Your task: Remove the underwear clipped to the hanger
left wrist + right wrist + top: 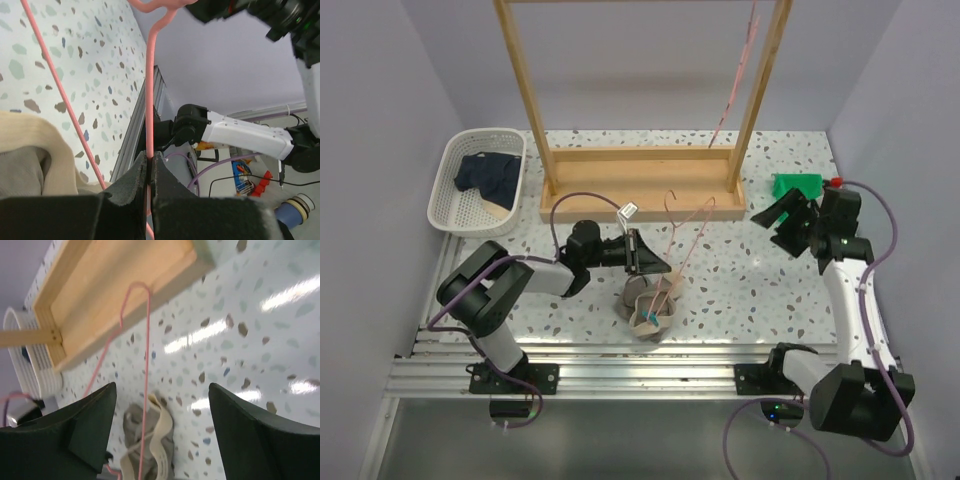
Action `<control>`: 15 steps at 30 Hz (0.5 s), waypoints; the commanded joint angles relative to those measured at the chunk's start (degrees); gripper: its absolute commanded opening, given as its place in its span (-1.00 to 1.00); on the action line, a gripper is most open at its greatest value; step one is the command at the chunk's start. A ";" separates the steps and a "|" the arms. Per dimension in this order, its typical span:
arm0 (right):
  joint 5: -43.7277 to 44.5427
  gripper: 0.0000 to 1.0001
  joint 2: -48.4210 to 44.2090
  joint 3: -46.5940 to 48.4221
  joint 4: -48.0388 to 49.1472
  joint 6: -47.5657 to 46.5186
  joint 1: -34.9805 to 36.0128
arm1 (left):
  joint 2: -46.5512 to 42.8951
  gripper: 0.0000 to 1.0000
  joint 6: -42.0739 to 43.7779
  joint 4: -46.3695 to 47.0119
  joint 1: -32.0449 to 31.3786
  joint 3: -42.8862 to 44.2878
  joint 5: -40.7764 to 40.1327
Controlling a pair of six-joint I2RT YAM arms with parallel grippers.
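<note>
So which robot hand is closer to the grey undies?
The left. The left gripper pinches the pink hanger right beside the grey underwear; the right gripper hangs open far off to the side.

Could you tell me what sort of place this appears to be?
Most likely a robotics lab test cell: a left arm and right arm bolted to metal rails, plain walls boxing in a speckled table, and a wooden rack.
</note>
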 commanded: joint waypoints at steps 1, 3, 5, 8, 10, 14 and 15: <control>-11.93 0.55 -3.90 -6.21 -8.91 -4.35 2.99 | 0.85 -1.00 -1.57 7.42 0.32 4.27 -1.89; -11.95 0.58 -5.58 -8.06 -12.43 -6.55 4.66 | 1.64 -1.00 -1.05 5.68 0.33 6.64 -2.07; -12.73 0.61 -8.21 -10.51 -13.92 -7.86 5.37 | 1.91 -1.00 1.40 -3.40 0.24 12.08 -3.29; -12.91 0.62 -10.23 -12.80 -15.33 -8.22 5.90 | 4.01 -1.00 11.15 -26.28 0.06 23.93 -7.51; -12.47 0.65 -10.94 -13.42 -15.78 -8.40 5.90 | 7.61 -1.00 14.77 -35.06 -0.29 31.82 -7.96; -13.00 0.68 -11.12 -14.21 -16.30 -9.01 6.08 | 11.40 -1.00 17.67 -44.15 -2.13 39.16 -10.06; -13.35 0.68 -10.86 -14.13 -16.39 -9.19 6.08 | 11.40 -1.00 17.68 -45.04 -2.66 39.34 -9.98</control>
